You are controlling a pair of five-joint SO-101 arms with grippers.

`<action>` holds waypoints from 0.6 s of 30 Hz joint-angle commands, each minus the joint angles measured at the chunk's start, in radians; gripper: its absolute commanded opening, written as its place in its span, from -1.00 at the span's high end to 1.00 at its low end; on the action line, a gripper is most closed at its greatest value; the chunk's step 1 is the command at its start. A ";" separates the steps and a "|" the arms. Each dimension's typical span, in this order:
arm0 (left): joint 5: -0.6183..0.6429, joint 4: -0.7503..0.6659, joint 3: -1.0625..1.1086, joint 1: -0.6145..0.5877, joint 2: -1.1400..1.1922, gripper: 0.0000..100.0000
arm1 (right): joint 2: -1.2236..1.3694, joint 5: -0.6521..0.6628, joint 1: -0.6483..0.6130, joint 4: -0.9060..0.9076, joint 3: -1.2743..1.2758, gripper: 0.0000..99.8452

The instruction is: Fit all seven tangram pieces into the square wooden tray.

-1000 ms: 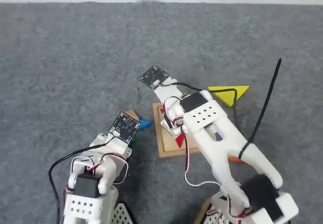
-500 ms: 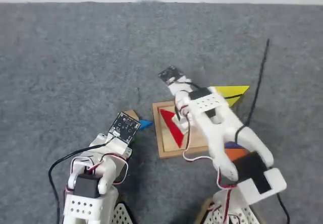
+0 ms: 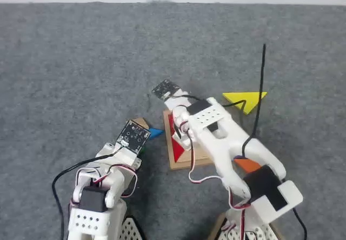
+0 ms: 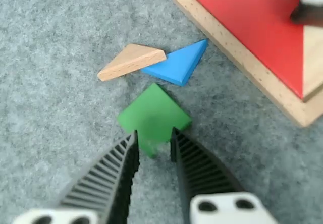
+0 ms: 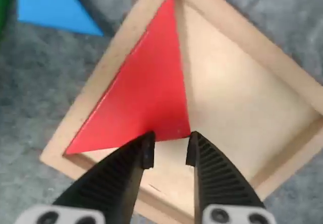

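The square wooden tray lies mid-table with a red triangle flat inside along one rim. My right gripper hangs just over the tray floor, narrowly open, its tips at the triangle's edge near one corner. My left gripper is low over the mat, narrowly open, with the near corner of a green square between its tips. Beyond that lie a blue triangle and a plain wooden triangle. A yellow triangle sits right of the tray.
An orange piece peeks out beside the right arm, which covers much of the tray. The left arm stands at the lower left. Grey mat stretches open to the far side and the left. A black cable rises by the yellow triangle.
The right arm swung right, uncovering the red triangle, then came back left over the tray's left part. The red triangle now lies nearer the left rim. The left arm stayed still.
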 commanded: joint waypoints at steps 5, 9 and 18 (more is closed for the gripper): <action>-0.008 -0.002 -0.012 -0.006 -0.012 0.80 | -0.079 -0.003 -0.028 0.021 0.017 0.75; -0.008 -0.002 -0.012 -0.006 -0.012 0.80 | -0.229 0.005 0.142 0.124 -0.041 0.74; -0.008 -0.002 -0.012 -0.006 -0.012 0.80 | -0.173 0.516 0.486 0.320 -0.371 0.45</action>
